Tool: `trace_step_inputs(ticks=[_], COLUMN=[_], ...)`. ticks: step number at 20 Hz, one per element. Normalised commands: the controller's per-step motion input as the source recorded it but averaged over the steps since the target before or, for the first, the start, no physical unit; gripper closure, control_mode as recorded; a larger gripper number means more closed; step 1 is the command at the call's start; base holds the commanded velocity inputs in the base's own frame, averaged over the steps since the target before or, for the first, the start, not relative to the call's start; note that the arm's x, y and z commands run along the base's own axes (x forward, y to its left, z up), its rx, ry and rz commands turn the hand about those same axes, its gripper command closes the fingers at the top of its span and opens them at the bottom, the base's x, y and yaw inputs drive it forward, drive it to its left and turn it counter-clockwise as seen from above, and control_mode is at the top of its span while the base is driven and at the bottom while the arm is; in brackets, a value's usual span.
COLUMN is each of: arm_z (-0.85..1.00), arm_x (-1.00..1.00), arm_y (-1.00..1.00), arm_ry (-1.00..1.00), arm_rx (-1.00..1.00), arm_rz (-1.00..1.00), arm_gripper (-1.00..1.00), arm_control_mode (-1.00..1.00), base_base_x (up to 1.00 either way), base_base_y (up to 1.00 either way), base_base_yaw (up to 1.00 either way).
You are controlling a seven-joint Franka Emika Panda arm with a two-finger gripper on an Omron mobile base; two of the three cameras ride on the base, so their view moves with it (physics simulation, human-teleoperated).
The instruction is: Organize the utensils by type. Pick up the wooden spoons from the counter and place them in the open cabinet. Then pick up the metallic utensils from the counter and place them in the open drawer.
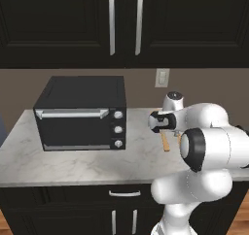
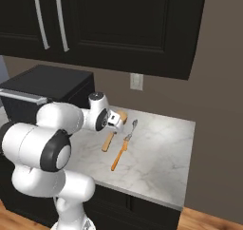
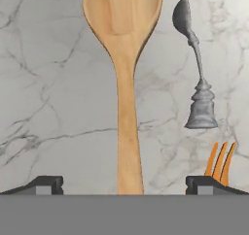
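A long tan wooden spoon (image 3: 124, 83) lies flat on the white marble counter (image 3: 53, 98), its bowl at the top of the hand view. My gripper (image 3: 125, 185) hangs open above its handle, one fingertip (image 3: 46, 184) far out on each side and neither touching it. From the right base view the spoon (image 2: 109, 141) sticks out from under the gripper (image 2: 116, 121). Right of it lie the metallic utensils: a silver-grey piece (image 3: 197, 64) and a bright orange fork (image 2: 118, 158), tines (image 3: 221, 157) toward the top of the hand view. The open cabinet and the open drawer are out of view.
A black toaster oven (image 1: 82, 112) stands on the left of the counter (image 1: 73, 161). Black upper cabinets (image 1: 124, 23) with silver bar handles hang above, doors shut. A shut drawer (image 1: 124, 193) sits below the counter edge. A wall outlet (image 2: 136, 81) is behind the utensils.
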Motion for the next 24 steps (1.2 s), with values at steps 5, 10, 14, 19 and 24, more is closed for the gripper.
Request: trace_step_inputs(ticks=[5,10,14,19,24], arm_z=[-0.18,-0.25,-0.27,-0.27,-0.27], arm_x=[0.33,0.26,0.22,0.16,0.06], arm_y=[0.00,0.00,-0.05,-0.08,-0.06], arm_ry=[0.02,0.01,0.00,0.00,0.00], arm_rx=[0.00,0.00,0.00,0.00,0.00], arm_rz=[0.00,0.00,0.00,0.00,0.00], arm_gripper=[-1.00,-1.00,-1.00,-1.00,-1.00], arm_control_mode=[-1.00,-1.00,-1.00,-1.00,-1.00], base_base_x=[0.00,0.00,0.00,0.00,0.00], base_base_y=[0.00,0.00,0.00,0.00,0.00], base_base_yaw=[0.00,0.00,0.00,0.00,0.00])
